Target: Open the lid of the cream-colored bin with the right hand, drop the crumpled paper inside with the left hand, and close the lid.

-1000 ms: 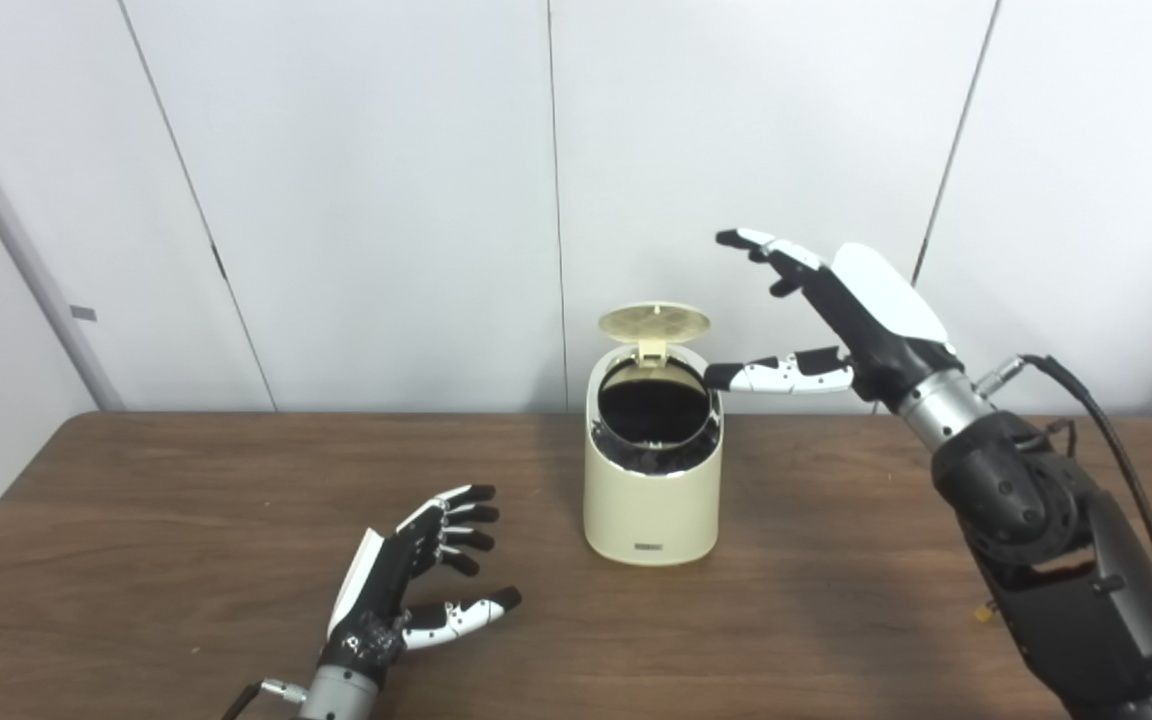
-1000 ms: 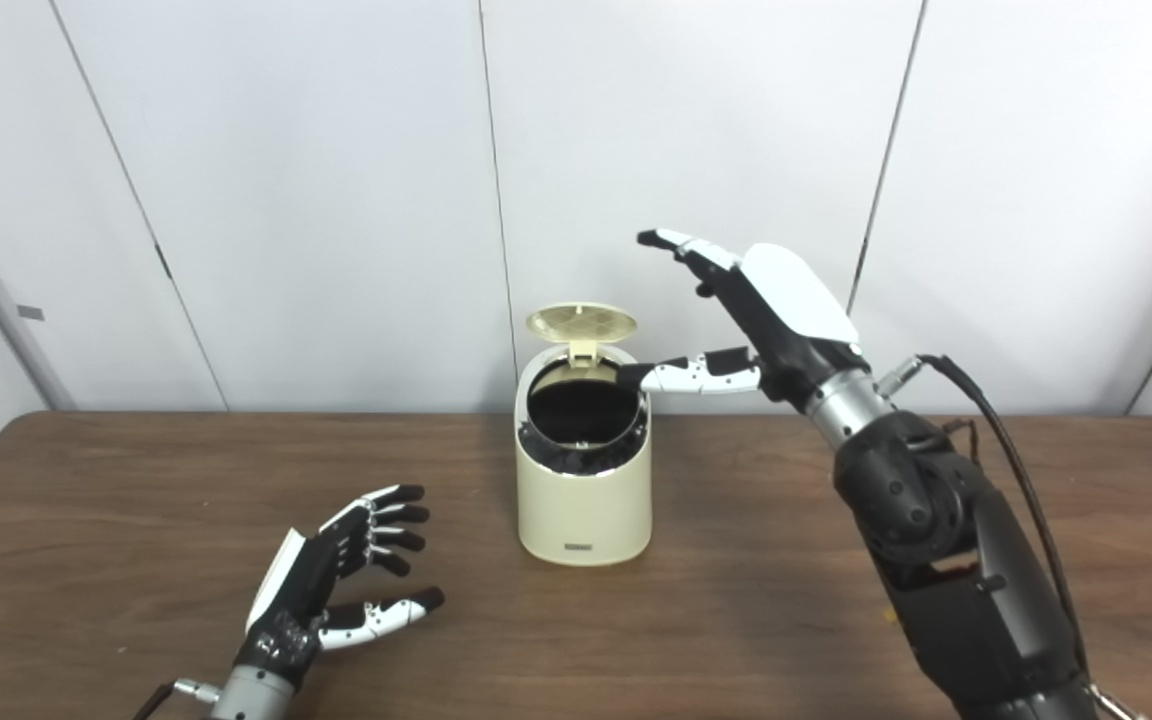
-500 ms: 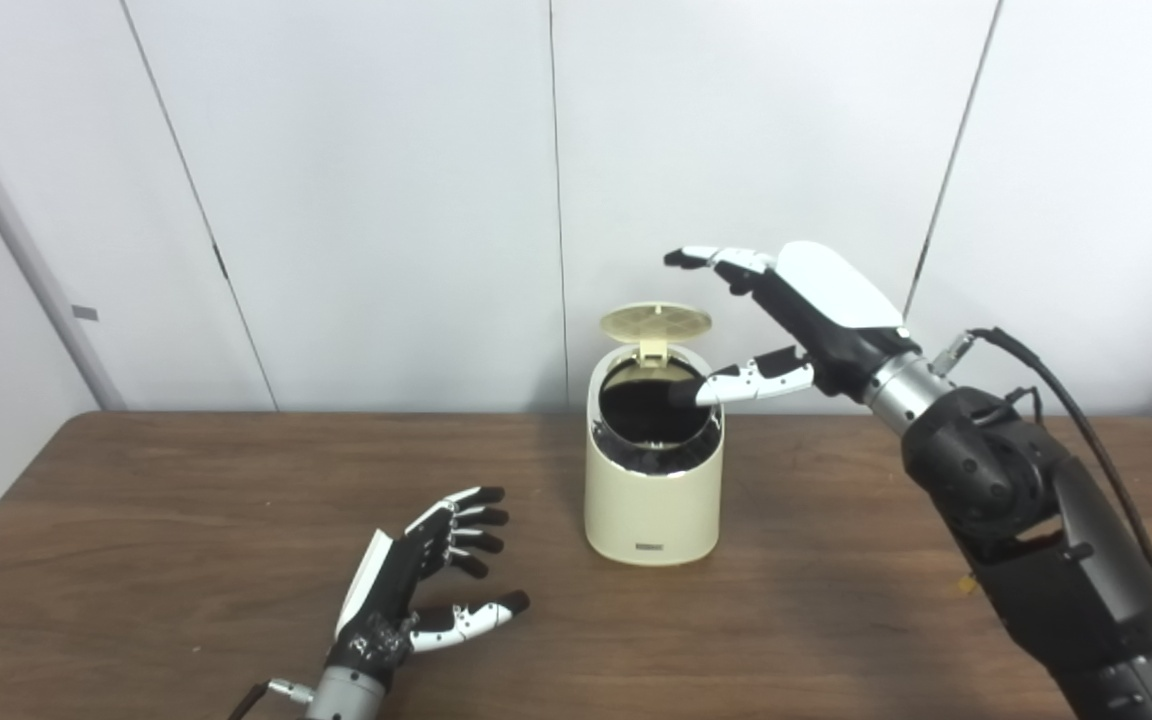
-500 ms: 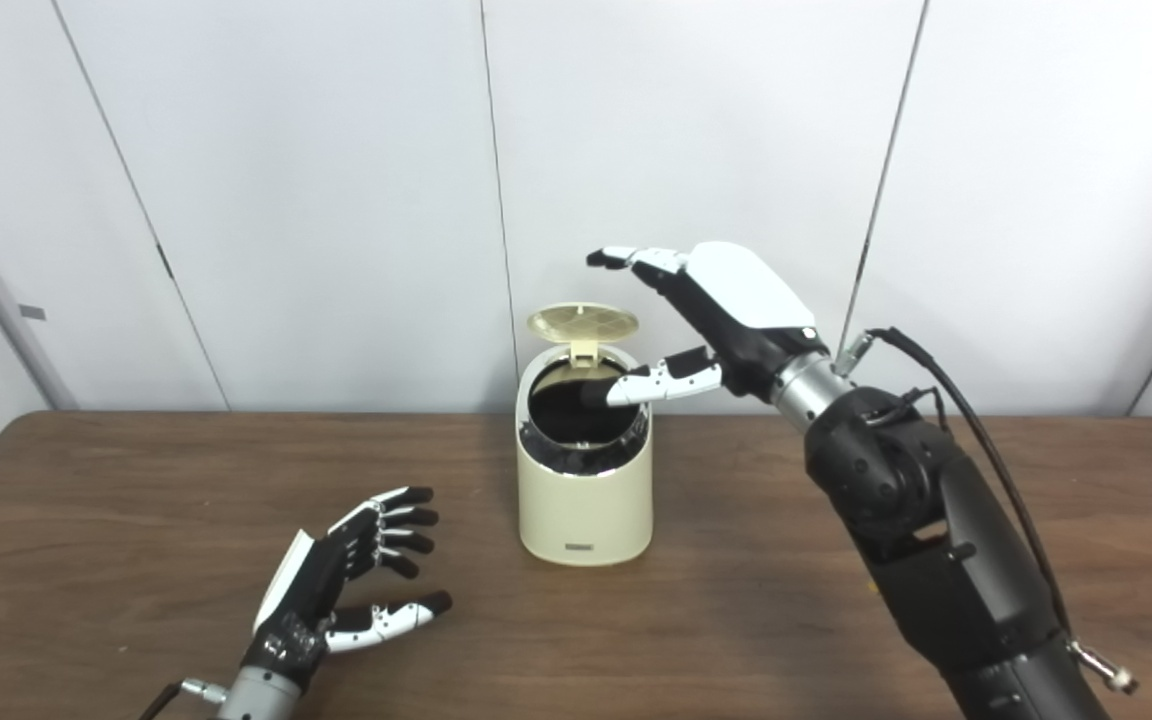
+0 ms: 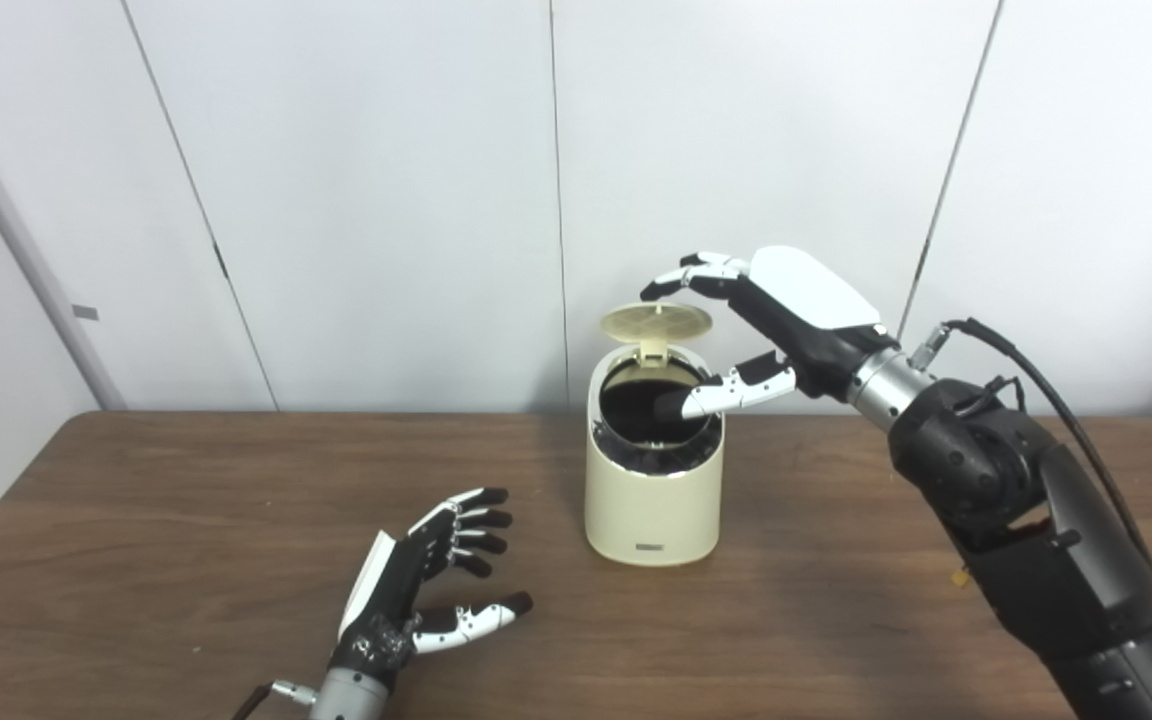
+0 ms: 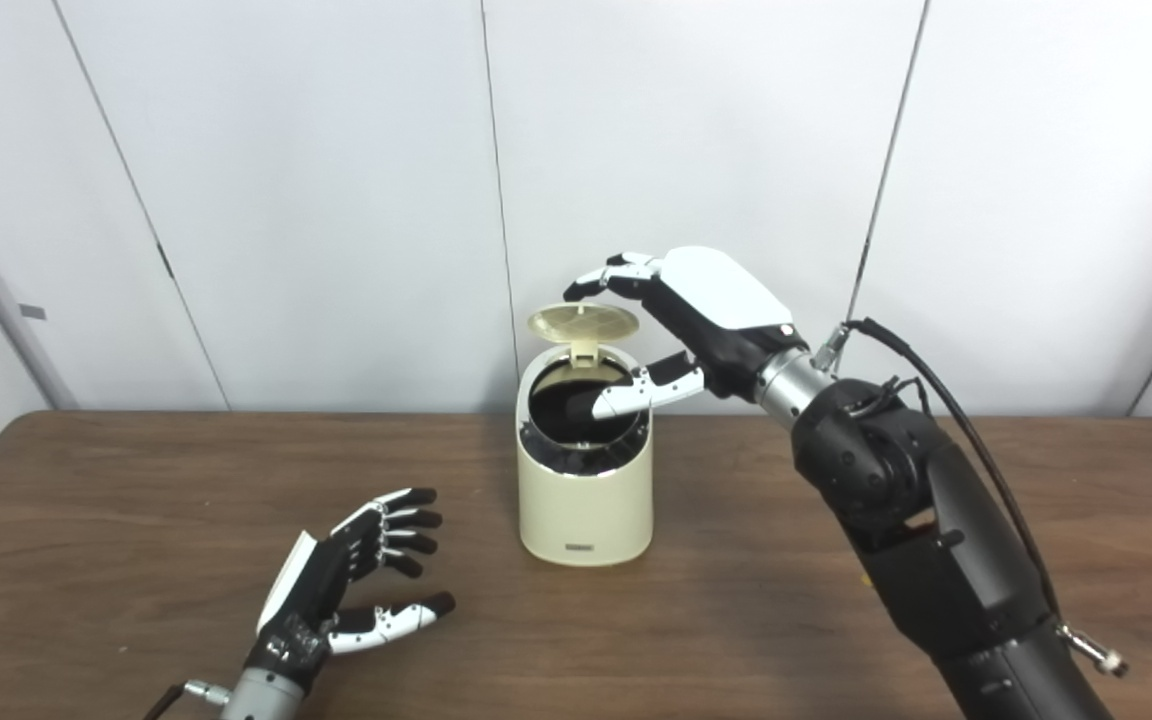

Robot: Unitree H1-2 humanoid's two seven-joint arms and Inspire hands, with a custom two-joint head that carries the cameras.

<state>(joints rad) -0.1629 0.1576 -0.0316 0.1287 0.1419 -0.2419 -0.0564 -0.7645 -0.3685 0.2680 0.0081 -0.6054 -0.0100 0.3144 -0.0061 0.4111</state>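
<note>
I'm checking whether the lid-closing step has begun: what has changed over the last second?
The right hand has swung left toward the bin and come lower; its fingers, curled now, hang just above the raised lid, and its thumb sits in front of the bin's dark opening. It holds nothing. The lid is still up, the cream-colored bin unmoved, and the left hand stays open, low over the table.

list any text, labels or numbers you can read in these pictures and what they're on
No text can be read.
Small dark label low on the front of the cream-colored cylindrical bin: too small and blurred to read.
Small grey tag on the white wall panel at left: no legible marking.
</note>
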